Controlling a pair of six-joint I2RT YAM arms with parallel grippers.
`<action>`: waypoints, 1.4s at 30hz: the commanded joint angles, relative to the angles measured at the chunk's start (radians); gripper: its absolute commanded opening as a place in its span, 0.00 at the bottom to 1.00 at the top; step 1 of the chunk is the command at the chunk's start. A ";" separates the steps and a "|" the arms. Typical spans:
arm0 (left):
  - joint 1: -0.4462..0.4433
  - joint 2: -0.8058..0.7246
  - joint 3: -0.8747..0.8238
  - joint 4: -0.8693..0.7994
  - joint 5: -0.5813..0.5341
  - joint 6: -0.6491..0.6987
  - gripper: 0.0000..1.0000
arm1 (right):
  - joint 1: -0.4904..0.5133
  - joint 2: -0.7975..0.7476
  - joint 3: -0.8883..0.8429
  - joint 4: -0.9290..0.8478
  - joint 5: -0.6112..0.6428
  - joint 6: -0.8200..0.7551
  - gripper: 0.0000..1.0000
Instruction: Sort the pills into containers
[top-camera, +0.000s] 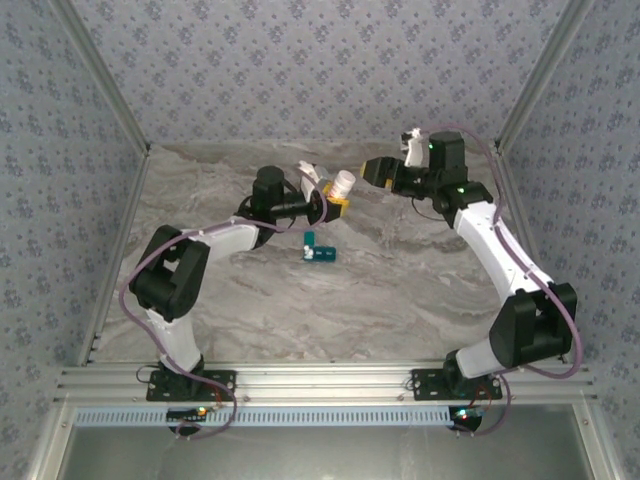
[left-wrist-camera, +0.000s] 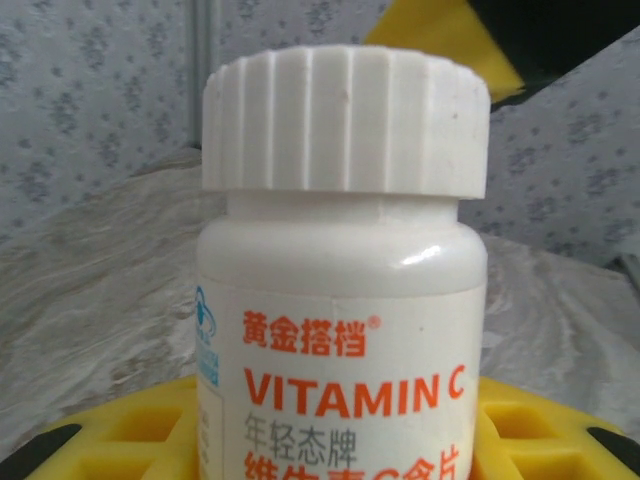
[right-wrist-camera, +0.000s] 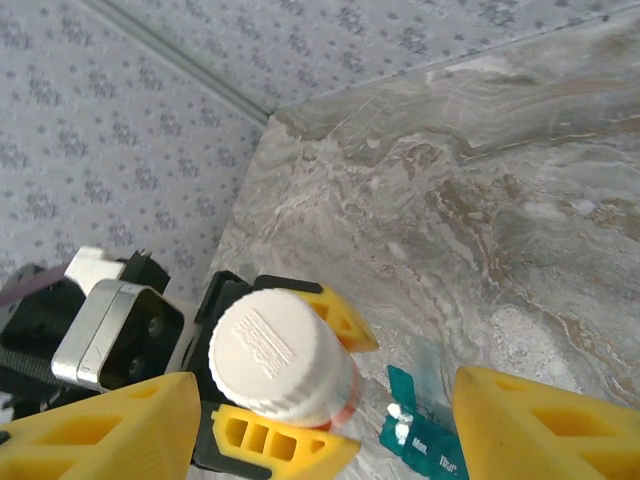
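Observation:
A white vitamin C bottle (left-wrist-camera: 340, 300) with a ribbed white cap (right-wrist-camera: 265, 350) is held above the table, and my left gripper (top-camera: 335, 203) is shut on its body, the yellow fingers (right-wrist-camera: 270, 440) pressing either side. My right gripper (top-camera: 372, 172) stands open just right of the cap, its yellow fingertips (right-wrist-camera: 540, 420) apart and touching nothing. The teal pill box, the container (top-camera: 320, 250), lies on the marble table in front of the bottle. One end compartment has its lid open, with a few white pills (right-wrist-camera: 397, 420) inside.
The marble tabletop (top-camera: 400, 290) is bounded by patterned walls at the back and sides. A metal rail (top-camera: 320, 385) runs along the near edge by the arm bases.

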 joint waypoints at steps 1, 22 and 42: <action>0.003 0.013 0.058 -0.016 0.122 -0.051 0.00 | 0.032 0.033 0.061 -0.076 -0.042 -0.096 0.70; 0.003 0.021 0.077 -0.034 0.153 -0.061 0.00 | 0.077 0.096 0.143 -0.121 -0.042 -0.112 0.63; -0.061 -0.034 0.042 -0.044 -0.051 0.056 0.00 | 0.119 0.088 0.009 0.026 0.091 0.090 0.29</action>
